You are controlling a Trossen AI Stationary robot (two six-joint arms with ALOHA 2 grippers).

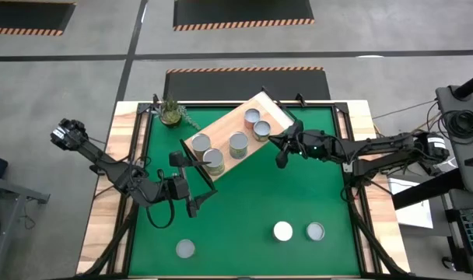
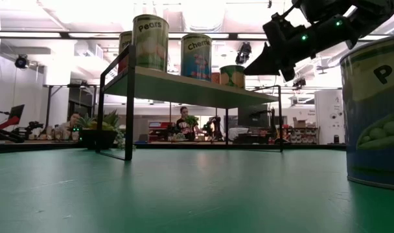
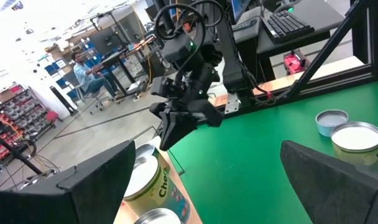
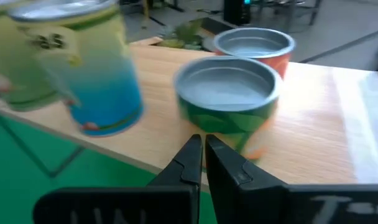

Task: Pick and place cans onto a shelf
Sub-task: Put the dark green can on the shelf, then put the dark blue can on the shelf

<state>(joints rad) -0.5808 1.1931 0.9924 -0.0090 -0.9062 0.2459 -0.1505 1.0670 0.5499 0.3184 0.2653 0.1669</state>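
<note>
Green matting covers the table (image 1: 244, 198), which stands in a wide workshop where people sit at benches far behind. Over it, the right pincer (image 1: 281, 159) hangs clenched and empty, its fingers (image 4: 198, 163) pressed together just off the near edge of the shelf (image 1: 223, 123). Right before it on the light-wood board stand two short cans (image 4: 229, 99), one behind the other, with taller cans (image 4: 102, 71) beside them; five cans in all sit on the shelf. Farther out, the left pincer (image 1: 192, 201) hovers released, jaws wide and holding nothing, near the shelf's other end. Three more cans (image 1: 315, 231) rest on the mat along the near side, well apart from the shelf. At the far corner stands a small potted plant (image 1: 172, 113).
</note>
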